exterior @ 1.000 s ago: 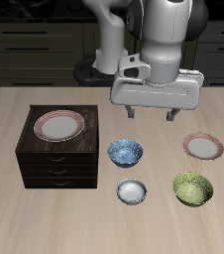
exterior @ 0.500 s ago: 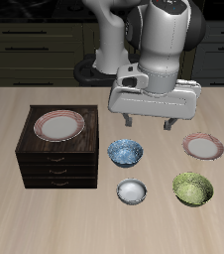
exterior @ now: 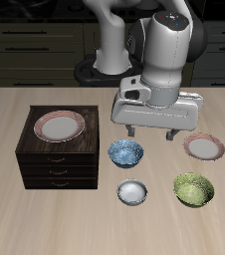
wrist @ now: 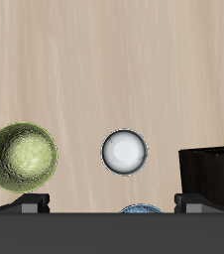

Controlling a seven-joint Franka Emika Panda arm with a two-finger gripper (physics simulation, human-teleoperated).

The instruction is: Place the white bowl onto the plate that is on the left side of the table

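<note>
Hovering above the table [exterior: 15,214], the arm is pointing its gripper [exterior: 151,135] straight down, roughly over the blue patterned bowl [exterior: 125,152], with nothing in it and both fingers [exterior: 130,133] spread wide apart. The white bowl [exterior: 132,191] is sitting on the bare wood near the front edge, just in front of the blue one and beside the green bowl [exterior: 193,188]; in the wrist view it's [wrist: 125,152] showing between the green bowl [wrist: 21,156] and the dark drawer cabinet [wrist: 214,171]. The plate [exterior: 203,147] it belongs on is lying flat on top of the cabinet, well apart from the white bowl. Another plate [exterior: 60,126] is resting behind the green bowl. Not seeing any readable labels or writing anywhere.
</note>
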